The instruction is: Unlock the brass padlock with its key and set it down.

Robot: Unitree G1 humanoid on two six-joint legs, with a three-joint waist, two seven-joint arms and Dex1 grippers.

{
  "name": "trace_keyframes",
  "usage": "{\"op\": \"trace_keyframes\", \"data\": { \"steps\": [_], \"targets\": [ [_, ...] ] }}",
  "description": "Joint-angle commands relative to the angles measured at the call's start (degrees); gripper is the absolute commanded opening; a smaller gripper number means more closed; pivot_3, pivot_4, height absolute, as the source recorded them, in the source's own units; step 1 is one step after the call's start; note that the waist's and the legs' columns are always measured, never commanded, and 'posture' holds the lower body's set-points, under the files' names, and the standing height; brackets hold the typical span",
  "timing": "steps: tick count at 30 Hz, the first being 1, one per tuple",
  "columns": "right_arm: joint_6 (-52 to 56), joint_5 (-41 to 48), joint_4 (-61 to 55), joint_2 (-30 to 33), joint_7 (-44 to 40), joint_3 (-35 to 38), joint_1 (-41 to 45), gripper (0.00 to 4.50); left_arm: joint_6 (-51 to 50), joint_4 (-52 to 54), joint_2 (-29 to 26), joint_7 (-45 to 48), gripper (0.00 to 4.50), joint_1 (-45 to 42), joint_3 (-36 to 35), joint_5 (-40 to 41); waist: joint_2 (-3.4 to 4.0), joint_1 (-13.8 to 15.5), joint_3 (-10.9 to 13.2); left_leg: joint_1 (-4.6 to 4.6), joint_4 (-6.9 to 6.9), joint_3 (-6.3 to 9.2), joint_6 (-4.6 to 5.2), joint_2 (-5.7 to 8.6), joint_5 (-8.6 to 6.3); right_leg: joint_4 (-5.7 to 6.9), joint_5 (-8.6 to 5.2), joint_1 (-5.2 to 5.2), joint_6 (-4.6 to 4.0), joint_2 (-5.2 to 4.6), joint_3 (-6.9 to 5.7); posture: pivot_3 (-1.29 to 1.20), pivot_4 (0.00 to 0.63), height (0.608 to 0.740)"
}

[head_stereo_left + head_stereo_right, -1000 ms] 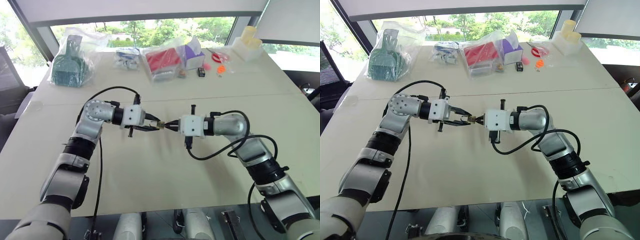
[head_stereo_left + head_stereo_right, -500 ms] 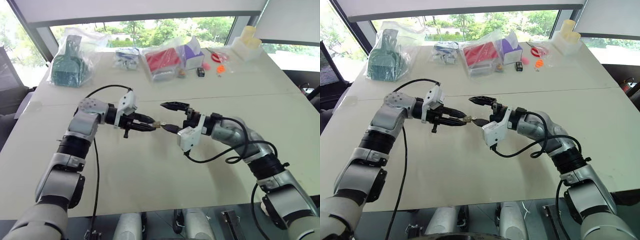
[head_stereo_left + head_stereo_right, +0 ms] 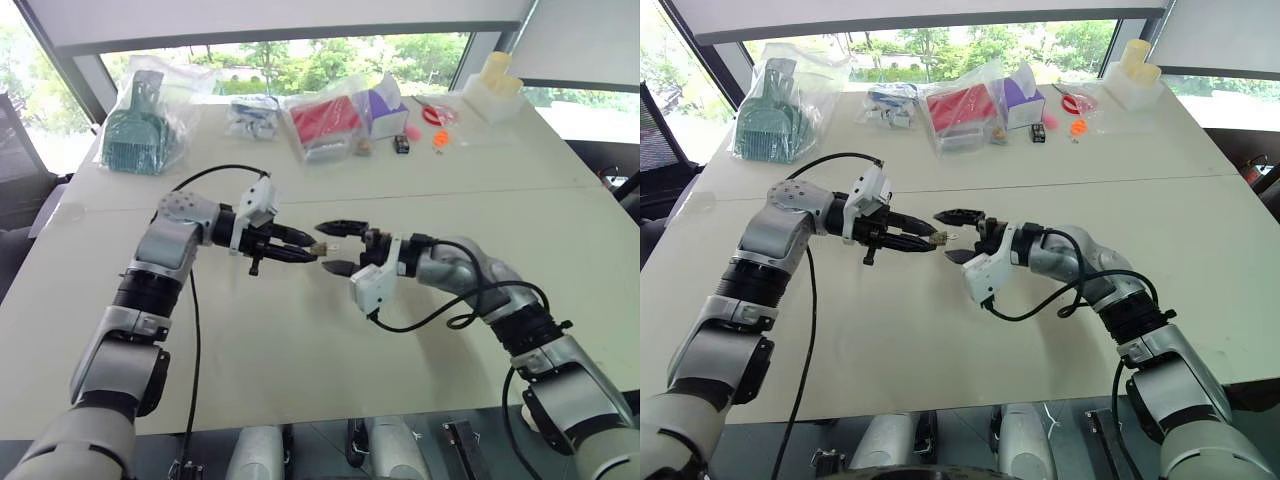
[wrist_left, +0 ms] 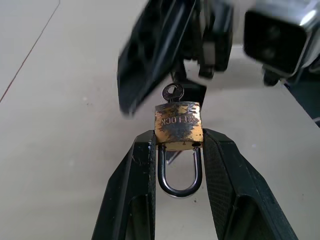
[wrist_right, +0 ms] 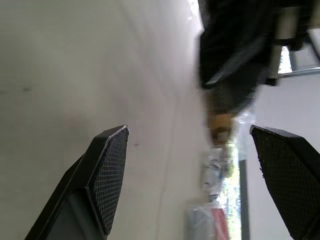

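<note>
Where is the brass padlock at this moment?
In the left wrist view the brass padlock is clamped between the left gripper's fingers above the table, the key in its end, facing the open right gripper.

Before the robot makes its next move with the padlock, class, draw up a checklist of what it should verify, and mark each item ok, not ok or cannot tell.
1. Padlock gripped: ok. The left gripper clamps its brass body between both fingers, above the table.
2. Key seated: ok. Its head sticks out of the padlock's end facing the right gripper.
3. Right gripper ready to take the key: ok. It stands open, one finger on each side of the key, touching nothing.
4. Shackle released: cannot tell. Both legs run up to the body; no gap is plain.
5. Room to set down: ok. The table beneath both grippers is bare.
</note>
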State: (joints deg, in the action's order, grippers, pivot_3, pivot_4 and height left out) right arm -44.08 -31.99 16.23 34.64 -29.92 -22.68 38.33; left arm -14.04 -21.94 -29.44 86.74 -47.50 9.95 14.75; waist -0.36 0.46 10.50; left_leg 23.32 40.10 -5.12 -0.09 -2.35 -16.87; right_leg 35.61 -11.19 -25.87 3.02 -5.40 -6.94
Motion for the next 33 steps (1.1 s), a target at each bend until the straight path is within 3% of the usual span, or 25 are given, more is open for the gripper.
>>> {"op": "trace_keyframes", "data": {
  "steps": [1, 18, 21, 27, 28, 33],
  "targets": [
    [0.17, -0.59, 0.24, 1.64, 0.63, 1.23, 0.95, 3.95, 1.96, 1.46, -1.52, 0.87, 0.77, 0.02, -0.53, 0.25, 0.00, -0.04, 0.00, 0.00, 0.00, 0.01, 0.00, 0.00, 0.00, 0.00, 0.00, 0.00, 0.00, 0.00, 0.00, 0.00, 0.150, 0.740],
    [-3.23, 2.33, -4.69, -2.34, 5.37, 2.15, 1.40, 3.95, 4.71, -1.30, -0.52, -0.23, 0.77, -0.41, 0.62, -1.13, 0.00, 0.05, 0.00, -0.01, 0.01, 0.00, -0.02, 0.00, 0.01, 0.02, 0.00, 0.00, 0.00, 0.00, 0.01, 0.00, 0.150, 0.740],
    [-3.36, 2.44, -4.76, -2.27, 5.18, 2.05, 1.32, 3.13, 4.86, -1.47, -0.38, -0.34, 0.77, -0.52, 0.51, -1.29, 0.00, 0.05, 0.00, -0.01, 0.00, 0.00, -0.02, 0.00, 0.01, 0.02, 0.00, 0.00, 0.00, 0.00, 0.01, 0.00, 0.150, 0.740],
    [-3.72, 1.96, -3.86, -2.42, 4.88, 1.52, 1.68, 0.33, 4.54, -1.40, -0.25, -0.31, 0.77, -0.67, 0.22, -0.99, 0.00, -0.05, 0.00, -0.02, 0.00, 0.00, -0.02, 0.00, 0.01, 0.04, 0.00, 0.00, 0.00, 0.00, 0.01, 0.00, 0.150, 0.740],
    [-3.74, 1.93, -3.75, -2.48, 4.84, 1.45, 1.75, 0.08, 4.43, -1.35, -0.25, -0.32, 0.77, -0.68, 0.18, -0.88, 0.00, -0.05, 0.00, -0.02, 0.00, 0.00, -0.02, 0.00, 0.01, 0.04, 0.00, 0.00, 0.00, 0.00, 0.01, 0.00, 0.150, 0.740],
    [-3.75, 1.95, -3.67, -2.59, 4.43, 1.24, 1.91, 0.08, 4.03, -0.80, -0.34, -0.38, 0.77, -0.45, 0.17, -0.46, 0.00, -0.04, 0.00, -0.02, 0.00, 0.00, -0.02, 0.00, 0.01, 0.05, 0.00, 0.00, 0.00, 0.00, 0.01, 0.00, 0.150, 0.740]
  ]
}}
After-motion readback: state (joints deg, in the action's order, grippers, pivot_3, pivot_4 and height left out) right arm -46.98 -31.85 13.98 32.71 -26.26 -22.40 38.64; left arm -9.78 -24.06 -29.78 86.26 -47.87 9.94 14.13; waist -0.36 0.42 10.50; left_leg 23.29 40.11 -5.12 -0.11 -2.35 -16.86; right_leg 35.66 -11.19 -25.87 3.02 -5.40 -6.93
